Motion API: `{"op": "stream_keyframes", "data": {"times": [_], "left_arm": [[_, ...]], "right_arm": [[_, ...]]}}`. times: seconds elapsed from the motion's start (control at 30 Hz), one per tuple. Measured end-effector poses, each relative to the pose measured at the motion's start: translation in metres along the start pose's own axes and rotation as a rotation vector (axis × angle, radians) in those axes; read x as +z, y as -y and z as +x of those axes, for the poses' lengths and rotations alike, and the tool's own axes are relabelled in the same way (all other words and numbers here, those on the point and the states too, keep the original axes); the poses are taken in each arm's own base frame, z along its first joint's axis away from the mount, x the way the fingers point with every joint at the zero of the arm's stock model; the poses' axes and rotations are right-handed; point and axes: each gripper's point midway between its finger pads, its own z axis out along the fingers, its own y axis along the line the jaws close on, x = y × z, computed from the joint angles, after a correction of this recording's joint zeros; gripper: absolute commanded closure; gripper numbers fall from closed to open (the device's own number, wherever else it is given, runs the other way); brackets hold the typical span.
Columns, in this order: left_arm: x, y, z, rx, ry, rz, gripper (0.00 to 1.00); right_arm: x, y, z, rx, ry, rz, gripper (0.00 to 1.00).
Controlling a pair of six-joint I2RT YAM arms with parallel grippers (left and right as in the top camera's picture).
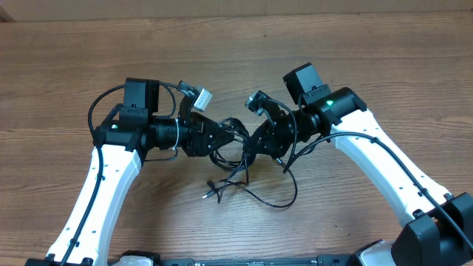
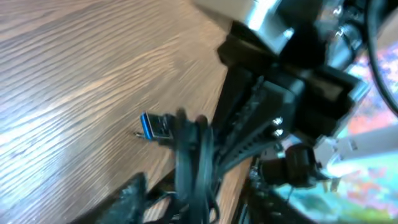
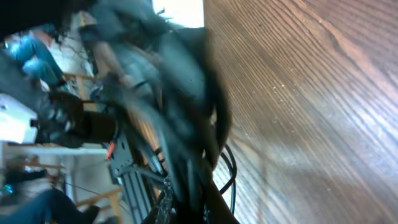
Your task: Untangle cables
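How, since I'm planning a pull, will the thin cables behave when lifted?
Probably floppy: the cables lie in loose curls on the table. Likely light, being so thin. The plug ends may well snag in the loops as they trail.

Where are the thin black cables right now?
Overhead view: the thin black cables bunch at centre between the left gripper and right gripper, loops trailing below them.

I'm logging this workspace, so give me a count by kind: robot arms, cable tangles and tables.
Robot arms: 2, the left arm and the right arm
Cable tangle: 1, its thin black cords too knotted to count separately
Table: 1
Total: 4
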Motion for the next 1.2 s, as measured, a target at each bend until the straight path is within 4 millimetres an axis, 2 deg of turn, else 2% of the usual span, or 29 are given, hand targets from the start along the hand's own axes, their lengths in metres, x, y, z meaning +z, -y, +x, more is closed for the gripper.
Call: {"op": "stream_keyframes", "data": {"times": [0.03,0.1,0.27,0.47,0.53,0.6,0.67,0.73,0.9,1.2], "left_arm": [[0.000,-0.003,0.001,-0.001,-0.003,-0.017,0.12],[0.000,-0.010,0.003,-0.025,-0.012,-0.059,0.04],[-0.001,-0.019,0.010,-0.050,-0.037,-0.114,0.03],[-0.002,-0.018,0.023,0.072,-0.090,-0.111,0.07],[-0.002,-0.018,0.023,0.113,-0.093,-0.108,0.09],[-0.002,-0.017,0.023,0.157,-0.093,-0.099,0.16],[-0.001,-0.014,0.023,0.202,-0.091,-0.084,0.25],[-0.001,-0.012,0.022,0.243,-0.089,-0.069,0.39],[0.000,-0.011,0.022,0.304,-0.088,-0.053,0.60],[0.013,-0.029,0.032,0.245,-0.129,-0.015,0.58]], "right_arm": [[0.000,0.000,0.000,0.019,0.002,-0.002,0.96],[-0.001,0.000,-0.001,0.051,0.003,-0.004,0.96],[-0.003,0.003,-0.002,0.118,0.012,0.000,0.96],[-0.003,0.000,-0.003,0.175,0.016,-0.020,0.96],[-0.004,-0.004,-0.004,0.181,0.020,-0.043,0.96],[-0.004,-0.009,-0.005,0.185,0.025,-0.074,0.96],[-0.004,-0.014,-0.006,0.188,0.028,-0.103,0.96],[-0.005,-0.018,-0.006,0.195,0.027,-0.129,0.96],[-0.006,-0.027,-0.003,0.218,0.016,-0.177,0.96],[-0.010,-0.043,-0.006,0.223,0.030,-0.273,0.96]]}}
